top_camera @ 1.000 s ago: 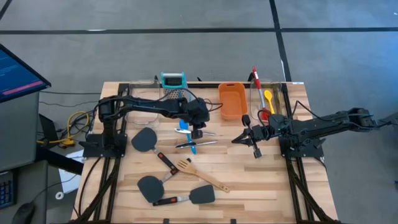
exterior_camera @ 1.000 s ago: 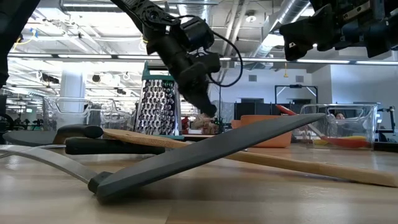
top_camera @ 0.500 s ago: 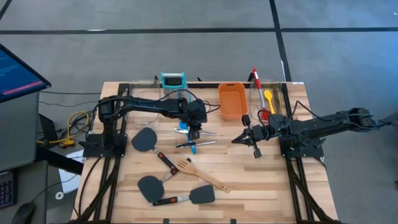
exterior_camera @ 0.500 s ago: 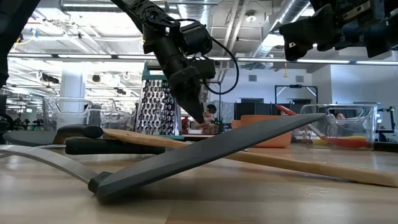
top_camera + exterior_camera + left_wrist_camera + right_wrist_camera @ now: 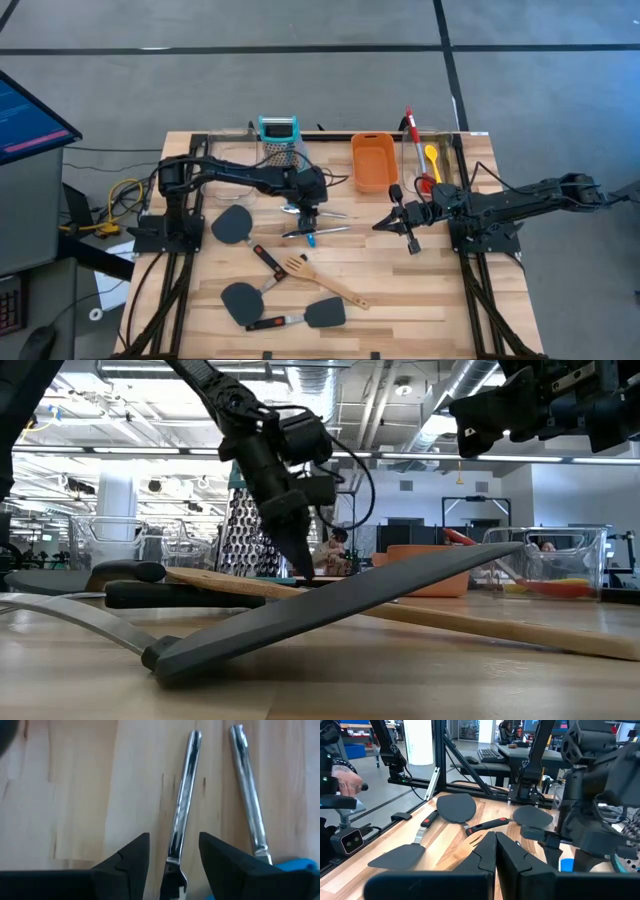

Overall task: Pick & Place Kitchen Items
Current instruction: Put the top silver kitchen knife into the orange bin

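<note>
Two utensils with silver metal handles lie side by side across a blue utensil at the table's middle (image 5: pixel 316 232). My left gripper (image 5: pixel 308 213) slants down over them, open. In the left wrist view its two fingers (image 5: pixel 174 837) stand on either side of one silver handle (image 5: pixel 182 805) without visibly touching it. The second handle (image 5: pixel 248 795) and the blue utensil (image 5: pixel 295 866) lie beside it. My right gripper (image 5: pixel 382 224) is shut and waits above the table's right half, holding nothing. Three black spatulas (image 5: pixel 232 223) and a wooden slotted turner (image 5: pixel 322 281) lie flat nearer the front edge.
A teal-topped box grater (image 5: pixel 279 135) and an orange tub (image 5: pixel 373 160) stand at the far edge. A clear bin at the far right holds red (image 5: pixel 411 135) and yellow (image 5: pixel 432 155) utensils. In the low view, a black spatula (image 5: pixel 340 610) leans over the wooden turner close to the camera.
My left gripper has gone down and a little toward the table's left edge, onto the silver handles. The utensils and my right arm have kept still.
</note>
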Tool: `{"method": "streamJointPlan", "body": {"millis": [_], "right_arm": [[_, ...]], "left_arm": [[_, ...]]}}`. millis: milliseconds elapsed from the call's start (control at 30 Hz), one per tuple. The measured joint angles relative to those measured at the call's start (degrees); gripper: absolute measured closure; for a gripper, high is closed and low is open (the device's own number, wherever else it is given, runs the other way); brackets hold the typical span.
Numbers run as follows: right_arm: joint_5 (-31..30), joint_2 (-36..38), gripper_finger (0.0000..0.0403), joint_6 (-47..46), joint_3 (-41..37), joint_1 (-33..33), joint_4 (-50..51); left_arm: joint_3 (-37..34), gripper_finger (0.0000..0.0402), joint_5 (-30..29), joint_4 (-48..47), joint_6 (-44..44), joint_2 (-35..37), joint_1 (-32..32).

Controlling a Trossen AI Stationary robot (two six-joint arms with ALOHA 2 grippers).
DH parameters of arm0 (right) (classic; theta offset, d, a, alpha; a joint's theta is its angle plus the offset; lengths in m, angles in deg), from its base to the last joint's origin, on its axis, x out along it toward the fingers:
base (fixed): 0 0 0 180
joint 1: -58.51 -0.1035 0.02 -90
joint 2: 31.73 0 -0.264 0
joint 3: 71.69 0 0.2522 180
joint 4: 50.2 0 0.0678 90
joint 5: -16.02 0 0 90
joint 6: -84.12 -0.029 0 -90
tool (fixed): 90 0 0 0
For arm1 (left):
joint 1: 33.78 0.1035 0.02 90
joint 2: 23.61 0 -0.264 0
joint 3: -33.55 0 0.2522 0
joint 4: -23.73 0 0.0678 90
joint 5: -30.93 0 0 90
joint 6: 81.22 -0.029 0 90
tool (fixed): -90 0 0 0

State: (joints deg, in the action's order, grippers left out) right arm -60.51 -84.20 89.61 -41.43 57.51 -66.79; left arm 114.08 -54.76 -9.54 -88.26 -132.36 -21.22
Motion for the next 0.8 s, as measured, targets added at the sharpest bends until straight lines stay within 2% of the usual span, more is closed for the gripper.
{"method": "streamJointPlan", "body": {"millis": [167,433,800], "right_arm": [[-0.02,0.0,0.0403,0.0,0.0,0.0,-0.02],[-0.02,0.0,0.0403,0.01,0.0,0.0,-0.04],[-0.02,0.0,0.0403,0.02,0.0,-0.01,-0.04]], "left_arm": [[-1.64,0.0244,-0.02,1.55,0.02,0.0,0.0],[-5.0,0.0246,-0.02,10.11,-0.06,-0.02,0.0],[-5.86,0.0253,0.17,10.26,0.09,-0.04,-0.28]]}}
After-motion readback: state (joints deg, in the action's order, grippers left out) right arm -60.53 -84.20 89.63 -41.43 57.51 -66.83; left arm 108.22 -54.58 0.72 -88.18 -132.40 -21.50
